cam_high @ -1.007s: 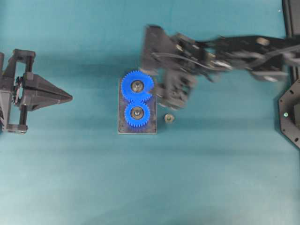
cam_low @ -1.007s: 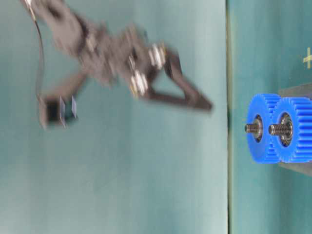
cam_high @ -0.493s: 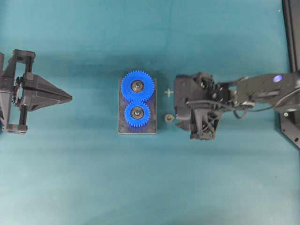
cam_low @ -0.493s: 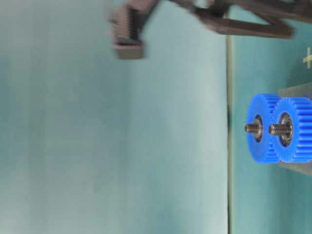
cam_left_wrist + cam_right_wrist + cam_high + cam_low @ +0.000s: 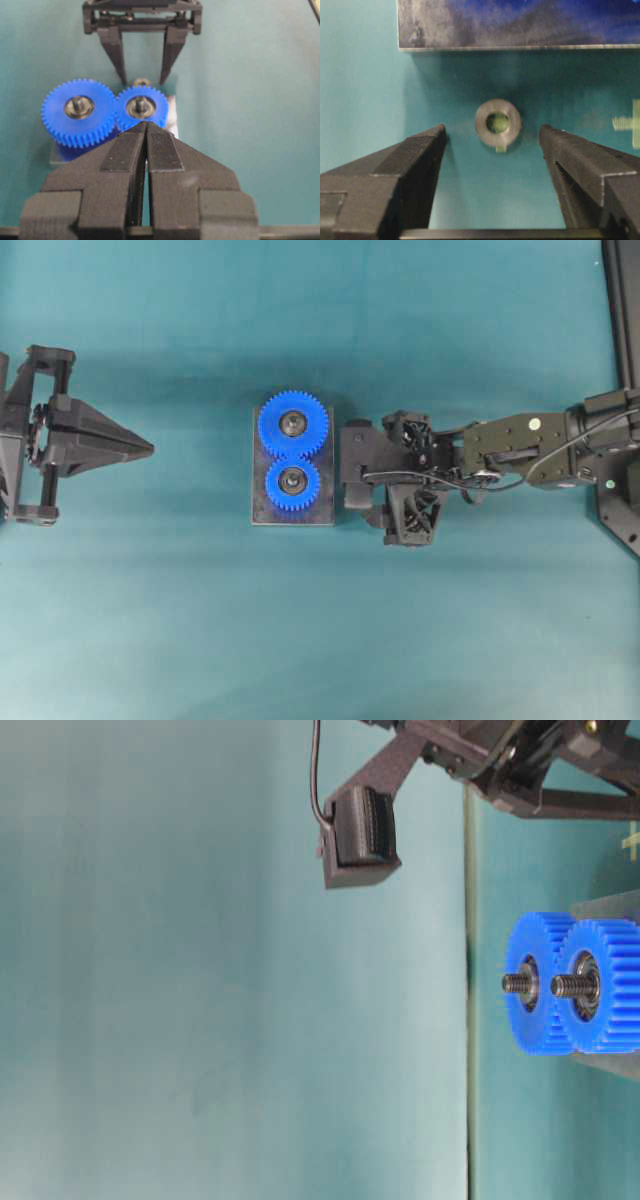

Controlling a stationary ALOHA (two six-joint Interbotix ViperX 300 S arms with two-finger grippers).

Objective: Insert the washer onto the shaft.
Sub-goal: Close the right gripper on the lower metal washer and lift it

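Note:
The small metal washer (image 5: 498, 123) lies flat on the teal table beside the edge of the grey base plate (image 5: 520, 30). My right gripper (image 5: 492, 132) is open, and its two fingers straddle the washer without touching it. In the overhead view the right gripper (image 5: 358, 488) hides the washer. Two blue gears (image 5: 293, 423) (image 5: 292, 483) sit on the plate (image 5: 292, 517), each with a bare threaded shaft (image 5: 515, 983) (image 5: 565, 986) sticking up. My left gripper (image 5: 150, 448) is shut and empty, far left of the plate. The left wrist view shows the washer (image 5: 141, 81) between the right fingers (image 5: 117, 55).
A pale green cross mark (image 5: 632, 124) is on the table behind the washer. The right arm (image 5: 520, 445) stretches in from the right edge. A black frame (image 5: 620, 490) stands at the far right.
The right arm swung from behind the gears round to the plate's right side. It then moved left over the washer, which it now covers in the overhead view. The left arm has not moved.

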